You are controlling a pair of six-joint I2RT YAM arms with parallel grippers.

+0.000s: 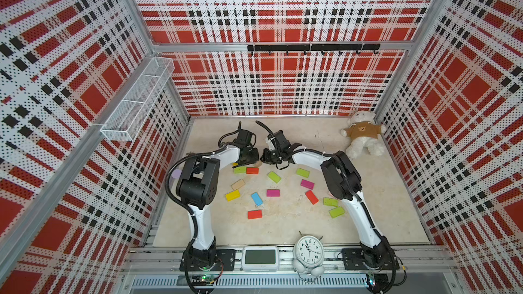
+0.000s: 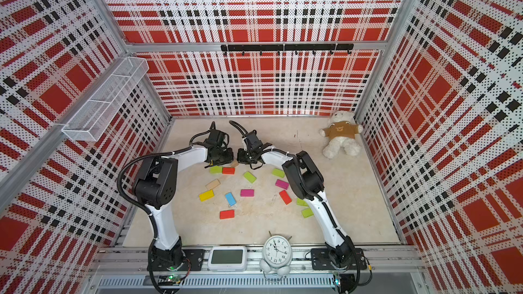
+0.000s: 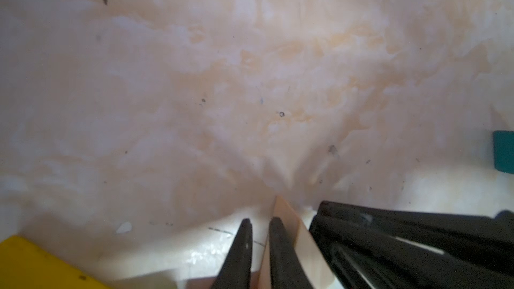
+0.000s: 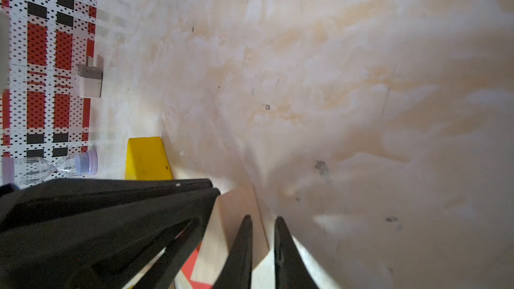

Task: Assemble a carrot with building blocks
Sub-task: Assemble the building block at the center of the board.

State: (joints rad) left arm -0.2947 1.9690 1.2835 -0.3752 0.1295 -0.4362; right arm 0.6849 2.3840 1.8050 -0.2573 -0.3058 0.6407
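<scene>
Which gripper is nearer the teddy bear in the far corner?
Right. The right gripper is mid-table, well apart from the teddy bear; the left gripper stands close beside it, on the side away from the bear.

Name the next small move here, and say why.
Probably nudge the tan block into line with the red block. The green block and the red one lie in a row. The tan one sits just off that row's end, flanked by the shut left gripper and right gripper.

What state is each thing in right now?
left pincer, shut, beside tan triangle
right pincer, shut, beside tan triangle
tan triangle, lying flat between both pincers
rectangular blocks, scattered flat, unassembled
hourglass toy, standing upright
teddy bear, lying in far corner
</scene>
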